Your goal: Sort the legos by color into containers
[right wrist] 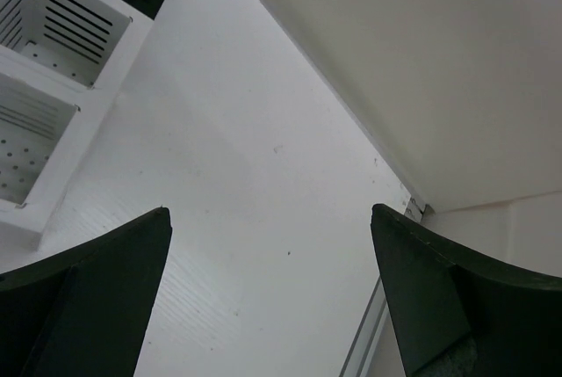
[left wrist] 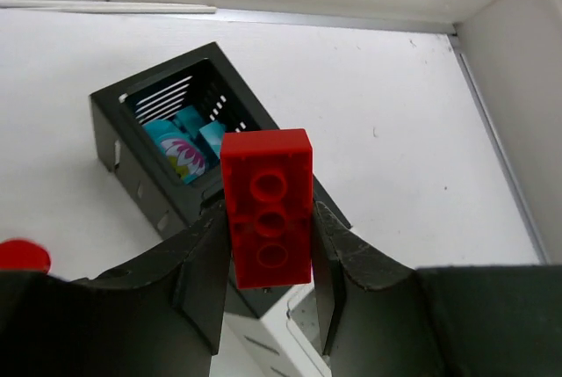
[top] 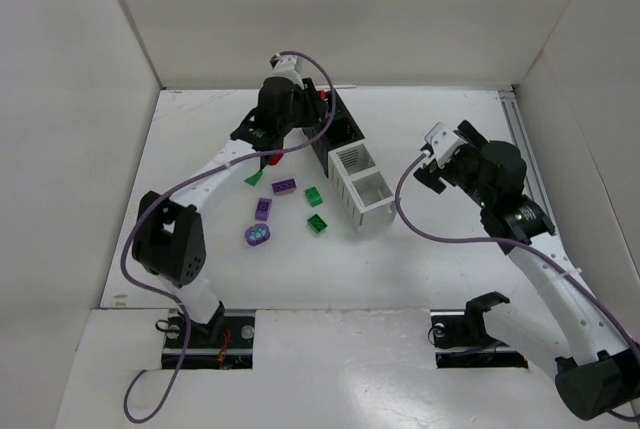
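My left gripper [left wrist: 268,250] is shut on a red lego [left wrist: 265,175] and holds it over the far end of the row of containers [top: 352,164]; in the top view it is at the row's far end [top: 318,105]. The far black bin [left wrist: 114,109] holds cyan legos [left wrist: 180,144]. A white bin [left wrist: 263,342] shows below the jaws. Green legos [top: 314,196], purple legos [top: 284,186] and a red piece [top: 272,159] lie on the table left of the row. My right gripper [right wrist: 268,210] is open and empty, right of the white bins [right wrist: 114,52].
White walls enclose the table on the left, back and right. A metal rail [top: 522,139] runs along the right edge. The left arm's purple cable [top: 215,174] arcs over the table left of the loose legos.
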Available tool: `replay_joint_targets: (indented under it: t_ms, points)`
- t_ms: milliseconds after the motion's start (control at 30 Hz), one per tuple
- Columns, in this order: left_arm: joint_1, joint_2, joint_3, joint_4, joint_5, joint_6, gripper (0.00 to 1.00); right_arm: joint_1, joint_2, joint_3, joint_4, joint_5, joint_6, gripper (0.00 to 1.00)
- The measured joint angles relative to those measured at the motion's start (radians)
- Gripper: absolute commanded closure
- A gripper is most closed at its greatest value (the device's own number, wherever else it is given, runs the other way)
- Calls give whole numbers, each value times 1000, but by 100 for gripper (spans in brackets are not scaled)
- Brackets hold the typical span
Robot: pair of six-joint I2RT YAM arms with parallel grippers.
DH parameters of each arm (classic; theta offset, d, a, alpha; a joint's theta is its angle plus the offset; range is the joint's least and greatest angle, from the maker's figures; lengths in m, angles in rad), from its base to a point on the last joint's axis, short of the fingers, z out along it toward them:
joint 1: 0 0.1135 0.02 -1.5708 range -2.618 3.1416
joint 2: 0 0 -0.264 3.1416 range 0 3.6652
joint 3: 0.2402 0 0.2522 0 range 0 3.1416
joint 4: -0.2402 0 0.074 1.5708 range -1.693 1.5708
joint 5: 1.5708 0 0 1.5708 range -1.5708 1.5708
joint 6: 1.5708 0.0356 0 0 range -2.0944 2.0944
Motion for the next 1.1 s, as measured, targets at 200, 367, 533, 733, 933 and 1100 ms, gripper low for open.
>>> replay_joint_targets:
  t_ms: [200,367,533,733,933,1100]
  points:
    - [-21,190,112,37,71,110,72,-17,-63,-25,-26,32,0,0]
    - [-66,283,194,17,38,167,66,-23,-79,-37,-36,47,1,0]
    - [-92,300,227,3,5,189,59,-24,-78,-40,-53,59,0,0]
    - [-97,299,219,5,-24,207,41,-24,-78,-40,-56,63,-1,0]
    - [-105,285,198,-17,-47,209,18,-24,-72,-40,-56,48,-8,0]
    - [-105,163,105,-38,-76,200,0,-10,7,-24,-53,-2,-31,0]
